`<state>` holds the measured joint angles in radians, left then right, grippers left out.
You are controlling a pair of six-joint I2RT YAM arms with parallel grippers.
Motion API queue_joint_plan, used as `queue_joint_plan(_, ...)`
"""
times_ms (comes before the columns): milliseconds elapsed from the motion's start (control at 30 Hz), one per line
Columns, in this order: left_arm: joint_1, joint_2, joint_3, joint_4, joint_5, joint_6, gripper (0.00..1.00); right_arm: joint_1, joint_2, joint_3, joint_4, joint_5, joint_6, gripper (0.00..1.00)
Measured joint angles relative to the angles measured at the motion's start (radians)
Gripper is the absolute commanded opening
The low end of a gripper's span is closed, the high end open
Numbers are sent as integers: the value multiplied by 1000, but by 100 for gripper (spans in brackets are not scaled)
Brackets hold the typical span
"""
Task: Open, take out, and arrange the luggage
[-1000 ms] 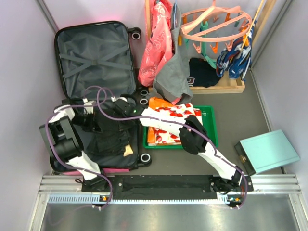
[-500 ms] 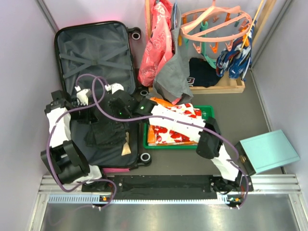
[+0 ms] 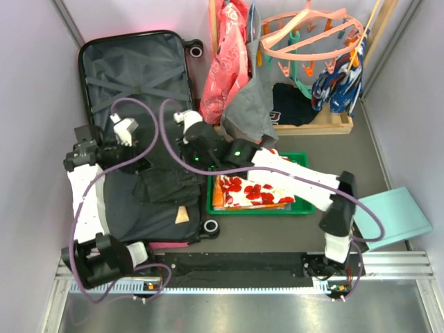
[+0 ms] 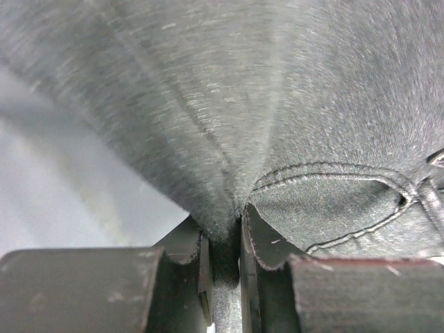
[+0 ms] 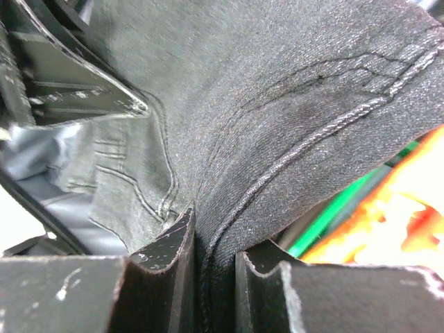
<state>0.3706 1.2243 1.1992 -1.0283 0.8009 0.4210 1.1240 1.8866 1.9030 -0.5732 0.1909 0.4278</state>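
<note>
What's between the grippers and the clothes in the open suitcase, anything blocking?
Nothing visible. The left gripper and the right gripper are each shut on a fold of the dark garment, held over the near half of the open luggage.

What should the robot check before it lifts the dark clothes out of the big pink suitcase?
1. Left pincer pinching the dark grey stitched garment: ok, a fold sits between its fingers.
2. Right pincer pinching the same garment: ok, a seam is clamped.
3. Pink hard-shell suitcase open: ok, the lid lies flat with its strapped lining showing.
4. Garment free of the suitcase: not ok, most of it hangs above the near half.
5. Room in the green plastic tray: cannot tell, a red-and-white patterned cloth lies there and the right arm hides part of it.
</note>
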Motion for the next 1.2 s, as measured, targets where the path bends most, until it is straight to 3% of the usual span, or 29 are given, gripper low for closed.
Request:
queue_joint_plan(233,-391,-65,6,168,-35,-157,0,-79,-298,-210,-66,-16,8,0)
queue_joint_plan(667,-818,161,-63,520,-58,-308,0,-384,-683,-701,-127,-93,3,0)
queue_joint_plan(867,-883,228,-99,696,-93,-361,0,-495,-661,-709,-142,-145,-51,0)
queue_joint_plan(1133,-892,277,-100,782,-103,-405,0,-536,-579,-585,-221,-161,-95,0)
queue_joint_plan(1200,-893,277,-100,801,-103,-413,4,-557,-568,-559,-239,-179,-98,0)
